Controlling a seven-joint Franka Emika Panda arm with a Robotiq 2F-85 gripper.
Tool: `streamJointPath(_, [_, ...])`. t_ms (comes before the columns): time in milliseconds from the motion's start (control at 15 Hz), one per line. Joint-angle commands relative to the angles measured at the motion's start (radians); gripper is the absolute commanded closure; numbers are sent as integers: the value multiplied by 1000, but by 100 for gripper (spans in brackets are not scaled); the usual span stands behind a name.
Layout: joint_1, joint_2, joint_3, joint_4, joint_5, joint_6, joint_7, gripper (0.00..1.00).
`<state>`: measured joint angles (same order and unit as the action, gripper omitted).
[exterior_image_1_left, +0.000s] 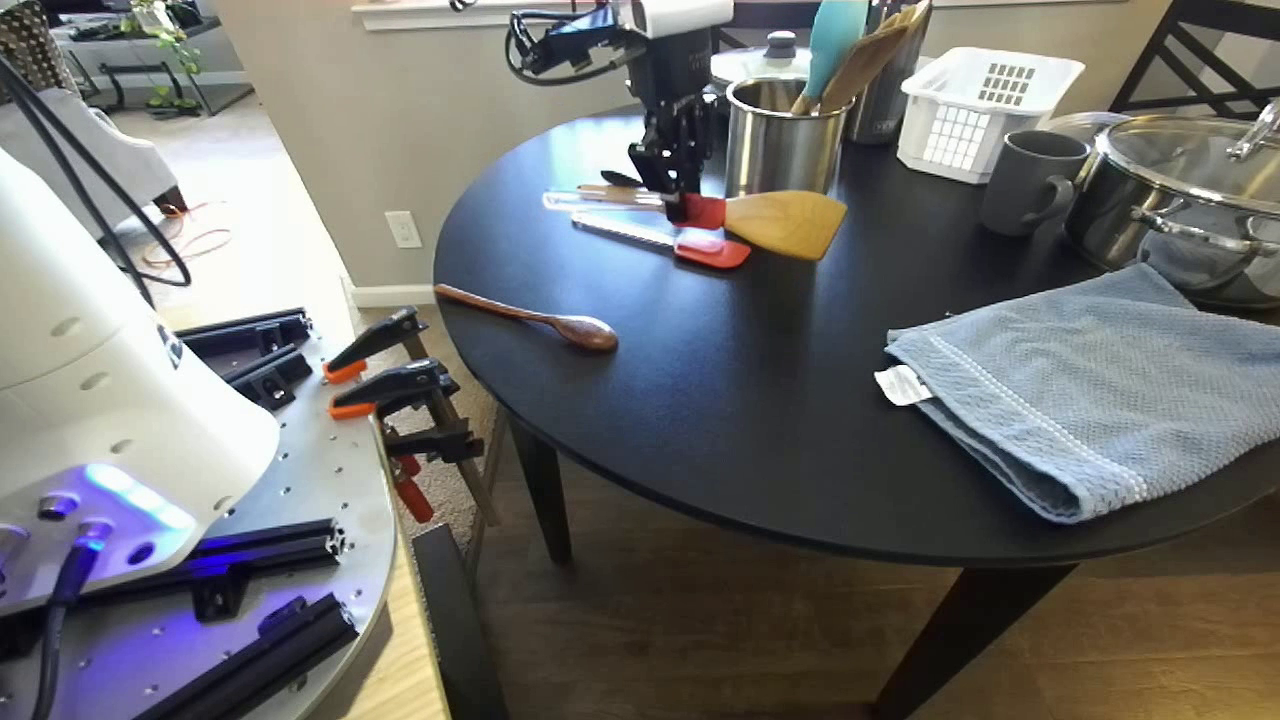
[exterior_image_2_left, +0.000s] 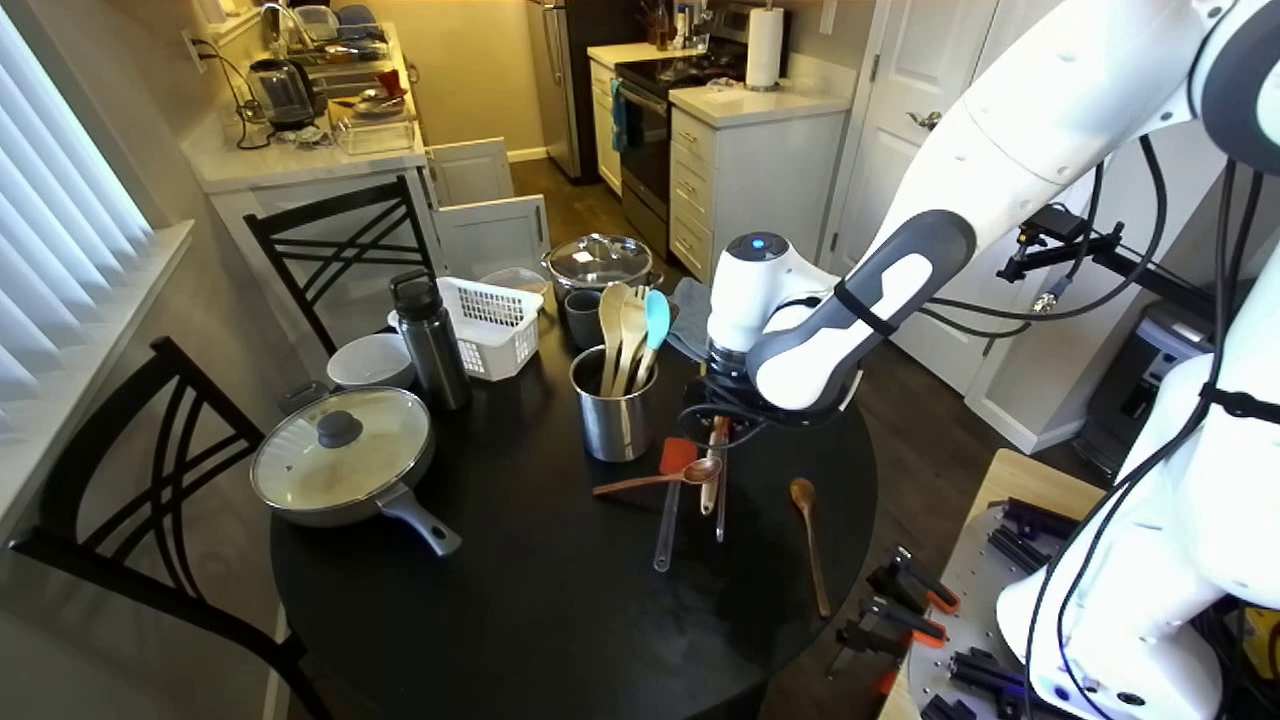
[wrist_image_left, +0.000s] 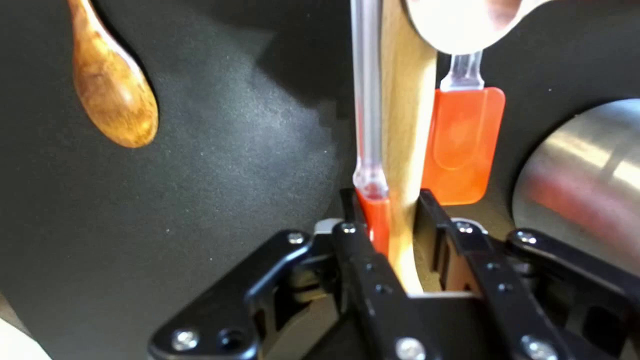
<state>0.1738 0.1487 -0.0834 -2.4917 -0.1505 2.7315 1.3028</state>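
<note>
My gripper (wrist_image_left: 387, 202) is shut on a wooden turner (wrist_image_left: 410, 125) and a red spatula with a clear handle (wrist_image_left: 372, 120), side by side between the fingers. In an exterior view the turner's blade (exterior_image_1_left: 785, 222) sticks out past the fingertips and appears raised off the table. A wooden spoon (exterior_image_2_left: 645, 482) lies across the handles; its bowl (wrist_image_left: 457, 25) overlaps the turner's handle in the wrist view. Another red spatula (wrist_image_left: 462, 145) lies on the table just beside the jaws. A separate wooden spoon (wrist_image_left: 117, 107) lies apart, towards the robot base. In an exterior view the arm mostly hides the fingers.
A steel container (exterior_image_2_left: 615, 425) of utensils stands close beside the gripper. A lidded pan (exterior_image_2_left: 345, 450), a bottle (exterior_image_2_left: 435, 345), a white basket (exterior_image_1_left: 960, 130), a mug (exterior_image_1_left: 1025, 180), a lidded pot (exterior_image_1_left: 1130, 200) and a blue towel (exterior_image_1_left: 1090, 390) are also on the round black table (exterior_image_1_left: 720, 420).
</note>
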Motion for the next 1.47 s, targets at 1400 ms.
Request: streamJointPath(1400, [44,-262,117,-4,-1224,-486,1060,92])
